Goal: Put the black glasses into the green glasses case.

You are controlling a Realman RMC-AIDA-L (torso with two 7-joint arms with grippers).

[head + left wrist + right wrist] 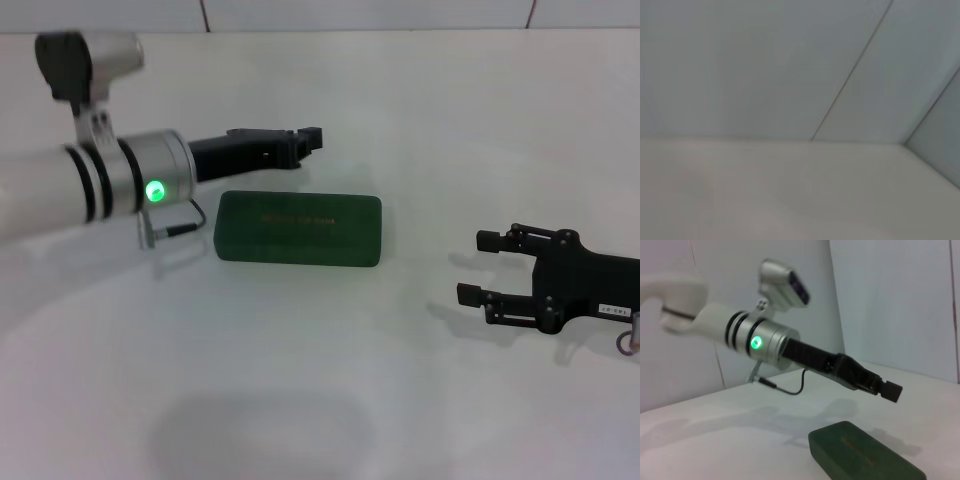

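The dark green rectangular hard glasses case (298, 229) with rounded corners lies flat on the white table (420, 110) with its lid closed, a line of small gold lettering running along the top. The black glasses cannot be seen in any view. The left gripper (312, 141), a black claw at the end of a silver wrist with a lit green lamp, hangs in the air above and just behind the far edge of the case, reaching past its middle without touching it; in the right wrist view the same left gripper (888, 389) floats clear above the case (862, 454), its shadow falling on the table beside the box. Its fingertips seem drawn close together and empty, and the gripper is closed. A thin black cable (790, 389) loops below its wrist. The right gripper (490, 268) sits low over the table well apart from the case, on the side of the case away from the left claw, its two black fingers spread wide, pointing toward the case and holding nothing. The left wrist view shows only bare table and pale wall panels (765, 65).
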